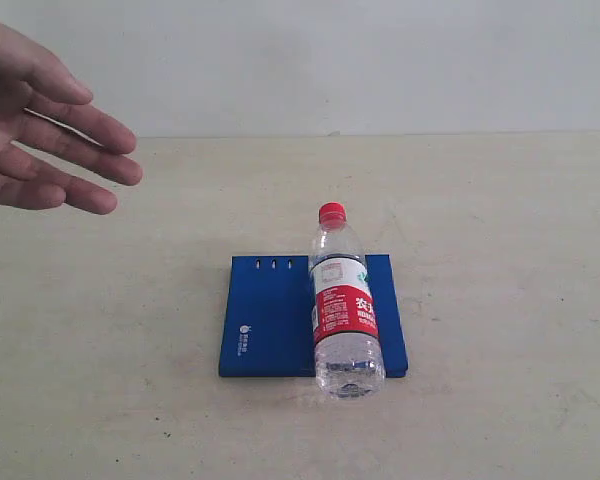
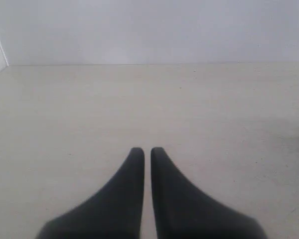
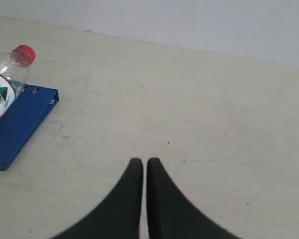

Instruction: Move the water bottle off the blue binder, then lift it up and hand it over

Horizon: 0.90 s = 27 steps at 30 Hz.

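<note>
While the water bottle (image 1: 344,310) is laid on the blue binder (image 1: 265,320), the left gripper (image 2: 147,149) and the right gripper (image 3: 145,160) are seen closed, nothing being held.

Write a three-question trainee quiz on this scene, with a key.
1. True or false: the water bottle stands upright beside the blue binder.
2. Pick one: the robot's right hand is A) wide open, B) shut on the bottle, C) shut and empty.
3. Fill in: the bottle's cap is coloured ____.
Key: 1 false, it lies on the binder; 2 C; 3 red.
</note>
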Available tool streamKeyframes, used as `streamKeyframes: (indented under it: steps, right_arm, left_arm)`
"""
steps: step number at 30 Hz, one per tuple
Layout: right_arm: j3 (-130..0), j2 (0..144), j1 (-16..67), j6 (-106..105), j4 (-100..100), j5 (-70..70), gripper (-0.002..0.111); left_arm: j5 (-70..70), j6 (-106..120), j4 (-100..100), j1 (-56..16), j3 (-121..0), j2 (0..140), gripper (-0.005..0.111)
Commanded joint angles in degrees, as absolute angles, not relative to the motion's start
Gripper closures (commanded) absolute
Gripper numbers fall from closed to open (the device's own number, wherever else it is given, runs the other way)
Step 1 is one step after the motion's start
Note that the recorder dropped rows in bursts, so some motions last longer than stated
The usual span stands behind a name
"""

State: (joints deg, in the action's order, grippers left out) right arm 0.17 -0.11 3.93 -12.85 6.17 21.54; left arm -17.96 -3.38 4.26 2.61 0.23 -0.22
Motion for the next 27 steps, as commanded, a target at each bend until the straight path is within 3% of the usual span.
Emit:
streamKeyframes:
  steps: [1, 27]
  right_arm:
    - [0.0, 0.0, 3.99, -12.78, 5.83, 21.17, 0.107]
    - [0.0, 0.0, 3.99, -16.55, 5.41, 21.17, 0.107]
  left_arm:
    - [-17.52, -3.87, 4.45, 2.78, 0.0, 0.0, 0.102]
    - [-17.52, -3.87, 4.45, 2.78, 0.0, 0.0, 0.102]
